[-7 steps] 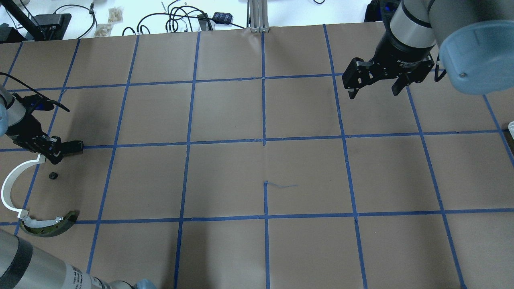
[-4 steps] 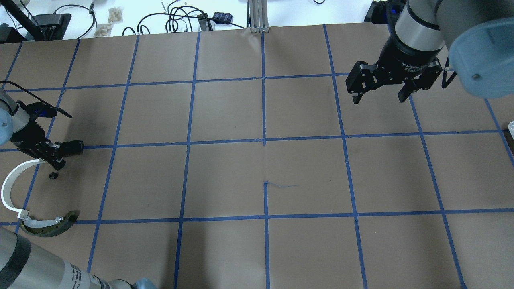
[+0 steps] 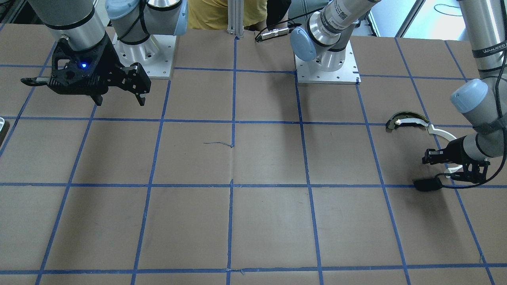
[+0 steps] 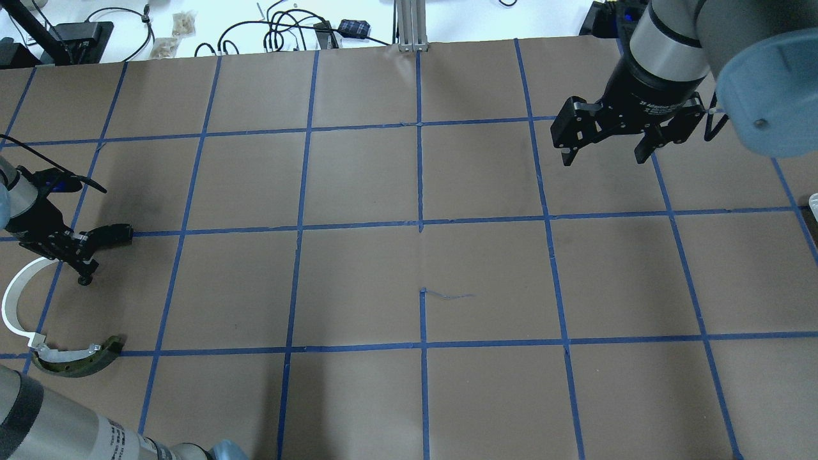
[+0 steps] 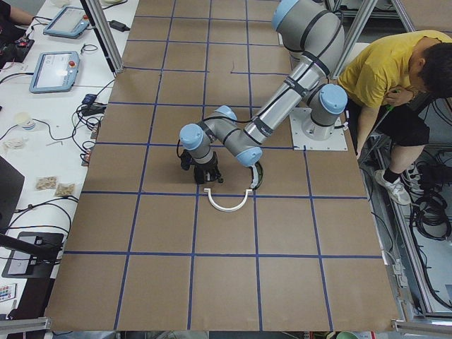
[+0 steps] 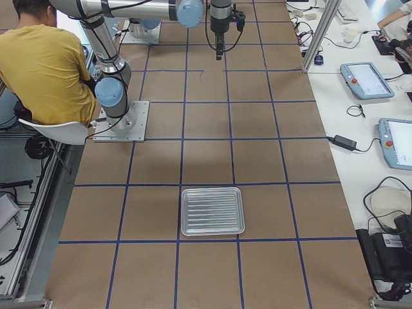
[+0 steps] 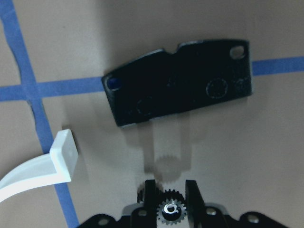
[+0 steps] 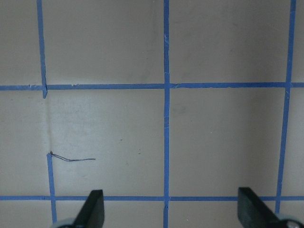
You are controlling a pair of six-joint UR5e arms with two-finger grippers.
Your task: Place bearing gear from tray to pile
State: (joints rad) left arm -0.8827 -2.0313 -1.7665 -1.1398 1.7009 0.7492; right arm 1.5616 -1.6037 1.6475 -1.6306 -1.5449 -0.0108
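Observation:
My left gripper (image 4: 82,273) is at the table's left edge. Its fingers stand tight on either side of a small black bearing gear (image 7: 171,210), and the gear's shadow falls on the paper ahead. Around it lies the pile: a black rectangular plate (image 7: 180,88) just beyond, a white arc strip (image 4: 9,300) beside it, and an olive-and-black curved piece (image 4: 77,361) nearer the robot. My right gripper (image 4: 602,155) is open and empty, hovering at the far right. The tray (image 6: 212,190), silver and ribbed, shows whole in the exterior right view; only its corner (image 4: 815,203) shows overhead.
The table is brown paper with a blue tape grid (image 4: 420,223). Cables and small boxes (image 4: 300,29) lie beyond the far edge. A person in a yellow shirt (image 5: 395,67) sits behind the robot bases.
The gear was already between the left fingers; now the left fingers have come down a little with it. The right gripper has shifted slightly right and stays open.

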